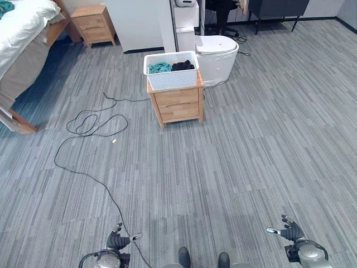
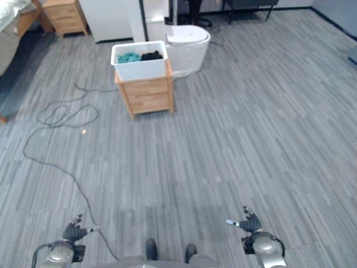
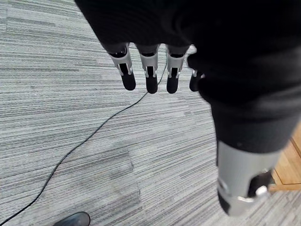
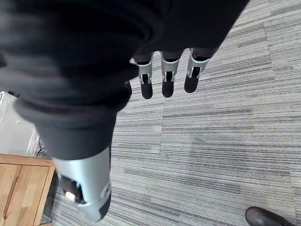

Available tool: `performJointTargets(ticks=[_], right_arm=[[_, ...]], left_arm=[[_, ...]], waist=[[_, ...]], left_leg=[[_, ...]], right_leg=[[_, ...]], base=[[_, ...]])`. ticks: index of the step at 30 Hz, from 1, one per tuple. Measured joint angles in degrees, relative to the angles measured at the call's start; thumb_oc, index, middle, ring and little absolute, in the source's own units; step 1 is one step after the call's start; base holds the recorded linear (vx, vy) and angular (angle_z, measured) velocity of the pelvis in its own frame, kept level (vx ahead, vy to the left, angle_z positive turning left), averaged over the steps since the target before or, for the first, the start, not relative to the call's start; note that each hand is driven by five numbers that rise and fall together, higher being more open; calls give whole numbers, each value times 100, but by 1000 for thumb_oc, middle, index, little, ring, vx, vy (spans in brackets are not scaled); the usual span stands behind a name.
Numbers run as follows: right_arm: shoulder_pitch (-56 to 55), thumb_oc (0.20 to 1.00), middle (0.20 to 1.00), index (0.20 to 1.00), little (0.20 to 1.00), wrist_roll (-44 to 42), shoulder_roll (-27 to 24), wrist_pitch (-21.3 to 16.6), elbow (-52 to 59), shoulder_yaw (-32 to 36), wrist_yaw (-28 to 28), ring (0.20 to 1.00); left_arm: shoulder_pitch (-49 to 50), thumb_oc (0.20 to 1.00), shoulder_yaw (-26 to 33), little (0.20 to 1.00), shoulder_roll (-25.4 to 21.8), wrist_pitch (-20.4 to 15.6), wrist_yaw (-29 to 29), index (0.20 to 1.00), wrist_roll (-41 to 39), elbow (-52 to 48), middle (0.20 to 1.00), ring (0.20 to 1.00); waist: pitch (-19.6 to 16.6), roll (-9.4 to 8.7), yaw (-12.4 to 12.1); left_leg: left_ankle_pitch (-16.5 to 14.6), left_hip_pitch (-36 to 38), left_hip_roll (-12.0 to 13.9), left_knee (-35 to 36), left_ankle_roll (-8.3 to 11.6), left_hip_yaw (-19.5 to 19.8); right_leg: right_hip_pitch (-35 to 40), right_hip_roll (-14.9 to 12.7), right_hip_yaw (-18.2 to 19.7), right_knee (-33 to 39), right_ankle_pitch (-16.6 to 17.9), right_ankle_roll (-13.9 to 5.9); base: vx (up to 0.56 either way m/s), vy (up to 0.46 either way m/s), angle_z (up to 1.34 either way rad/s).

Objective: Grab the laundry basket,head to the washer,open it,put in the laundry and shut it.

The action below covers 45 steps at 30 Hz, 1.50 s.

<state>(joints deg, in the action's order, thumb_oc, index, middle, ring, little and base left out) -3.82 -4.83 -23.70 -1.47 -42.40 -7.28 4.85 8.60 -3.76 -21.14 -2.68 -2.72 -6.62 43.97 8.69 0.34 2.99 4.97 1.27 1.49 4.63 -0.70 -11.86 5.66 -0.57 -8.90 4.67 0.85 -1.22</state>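
Observation:
A white perforated laundry basket [image 1: 170,71] holding teal and dark clothes stands on a small wooden two-drawer cabinet [image 1: 176,104] across the room. Right behind it sits a white round-fronted toilet [image 1: 216,54]. My left hand [image 1: 117,241] hangs low at the lower left and my right hand [image 1: 292,230] at the lower right, both far from the basket. Each hand has relaxed, straight fingers [image 3: 149,77] and holds nothing; the right hand's fingers [image 4: 166,80] point down at the carpet.
Grey striped carpet lies between me and the cabinet. A black cable [image 1: 92,125] loops on the floor to the left. A bed [image 1: 22,39] and a wooden nightstand [image 1: 93,24] stand at the far left, a white cupboard [image 1: 139,25] behind the basket.

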Motion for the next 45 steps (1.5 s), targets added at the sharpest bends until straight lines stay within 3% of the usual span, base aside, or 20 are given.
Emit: performJointTargets(ticks=[12, 18, 20, 22, 24, 27, 29, 34, 36, 37, 38, 40, 42, 43, 44, 45], right_arm=[[146, 1000, 1000, 1000, 1000, -23, 25, 0, 52, -20, 27, 1000], [280, 1000, 1000, 1000, 1000, -23, 99, 22, -38, -244, 79, 1000], [352, 1000, 1000, 1000, 1000, -23, 189, 62, -41, -248, 123, 1000], [418, 1000, 1000, 1000, 1000, -22, 243, 74, -39, -261, 127, 1000], [528, 1000, 1000, 1000, 1000, -22, 287, 73, -11, -299, 132, 1000], [532, 1000, 1000, 1000, 1000, -21, 351, 76, -20, -453, 130, 1000], [539, 1000, 1000, 1000, 1000, -21, 370, 80, -15, -454, 129, 1000], [325, 1000, 1000, 1000, 1000, -18, 365, 119, -14, -453, 136, 1000], [229, 1000, 1000, 1000, 1000, -18, 360, 124, -25, -445, 135, 1000], [149, 1000, 1000, 1000, 1000, -18, 346, 120, -30, -437, 134, 1000], [139, 1000, 1000, 1000, 1000, -17, 304, 125, -82, -431, 134, 1000], [145, 1000, 1000, 1000, 1000, -17, 267, 132, -133, -430, 131, 1000], [153, 1000, 1000, 1000, 1000, -18, 256, 116, -117, -350, 132, 1000], [192, 1000, 1000, 1000, 1000, -21, 237, 88, -147, -254, 140, 1000], [252, 1000, 1000, 1000, 1000, -20, 227, 61, -152, -220, 147, 1000], [372, 1000, 1000, 1000, 1000, -20, 180, 47, -225, -235, 189, 1000]], left_arm=[[-4, 1000, 1, 1000, 160, 2, -194, 1000, -234, -132, 1000, 1000], [-198, 1000, 0, 1000, 153, 9, -263, 1000, -237, -79, 1000, 1000], [-237, 1000, 1, 1000, 144, 9, -322, 1000, -243, -78, 1000, 1000], [-337, 1000, 1, 1000, 119, 8, -353, 1000, -369, -84, 1000, 1000], [-466, 1000, -32, 1000, 25, -2, -370, 1000, -426, -72, 1000, 1000], [-627, 1000, -26, 1000, -8, 4, -411, 1000, -443, -66, 1000, 1000], [-646, 1000, -33, 1000, 67, 5, -411, 1000, -445, -62, 1000, 1000], [-615, 1000, -54, 1000, 167, 5, -397, 1000, -444, 92, 1000, 1000], [-528, 1000, -61, 1000, 202, 8, -381, 1000, -440, 91, 1000, 1000], [-475, 1000, -82, 1000, 237, 8, -363, 1000, -435, 95, 1000, 1000], [-445, 1000, -90, 1000, 321, 11, -355, 1000, -434, 95, 1000, 1000], [-413, 1000, -136, 1000, 440, 11, -327, 1000, -431, 93, 1000, 1000], [-390, 1000, -141, 1000, 448, 10, -275, 1000, -428, 92, 1000, 1000], [-368, 1000, -153, 1000, 447, 19, -216, 1000, -427, 103, 1000, 1000], [-330, 1000, -170, 1000, 452, 23, -207, 1000, -428, 103, 1000, 1000], [-325, 1000, -330, 1000, 481, 20, -194, 1000, -427, 103, 1000, 1000]], waist=[[78, -188, -24], [63, -264, -148], [66, -278, -161], [75, -269, -139], [172, -266, -117], [306, -381, -132], [352, -335, -119], [474, -380, 91], [455, -428, 151], [447, -396, 181], [458, -247, 169], [426, 46, 186], [392, 65, 177], [216, -5, 158], [111, -157, 146], [6, -228, 112]], left_leg=[[-65, -38, 28, 4, 56, 27], [-122, -286, -71, 0, -48, 4], [-160, -329, -96, 0, -117, -18], [-229, -331, -164, 1, -200, -40], [-245, -275, -146, -9, -291, 20], [-464, -82, -281, -12, -520, 68], [-522, 11, -273, -8, -507, 97], [-1070, 561, -414, -163, -298, 458], [-1232, 775, -429, -149, -194, 606], [-1323, 977, -395, -95, -139, 711], [-1405, 1106, -252, -72, -58, 798], [-1448, 1177, 101, -327, 56, 964], [-1143, 1273, 454, -1086, 536, 931], [-888, 1009, 597, -1999, 952, 932], [-574, 403, 603, -3159, 1249, 928], [-837, -345, 604, -4234, 1142, 650]], right_leg=[[-39, 26, -28, 29, -24, -30], [-413, -52, 51, -133, 1, -7], [-558, -100, 73, -340, -63, -88], [-762, -175, 108, -818, -228, -205], [-1406, -338, 121, -2150, -706, -399], [-2116, -559, 114, -3291, -908, -390], [-2479, -549, 33, -3222, -899, -401], [-2880, -612, -391, -871, -487, -700], [-2837, -661, -390, -743, -349, -666], [-2740, -638, -369, -785, -143, -539], [-2703, -540, -366, -953, 114, -451], [-2581, -282, -365, -1190, 176, -409], [-1777, -12, -676, -886, 318, -170], [-1423, 135, -713, -699, 190, 52], [-1212, 114, -625, -591, 241, 346], [-1127, 149, -491, -485, 281, 644]], base=[[70, 26, 1], [48, 130, -6], [80, 181, -8], [86, 146, -8], [116, 83, 5], [211, 59, 2], [219, 6, 8], [344, -91, 38], [233, -121, 54], [286, -150, 53], [274, -173, 45], [291, -221, 59], [373, -263, 78], [299, -192, 48], [268, -112, 13], [319, -66, -18]])
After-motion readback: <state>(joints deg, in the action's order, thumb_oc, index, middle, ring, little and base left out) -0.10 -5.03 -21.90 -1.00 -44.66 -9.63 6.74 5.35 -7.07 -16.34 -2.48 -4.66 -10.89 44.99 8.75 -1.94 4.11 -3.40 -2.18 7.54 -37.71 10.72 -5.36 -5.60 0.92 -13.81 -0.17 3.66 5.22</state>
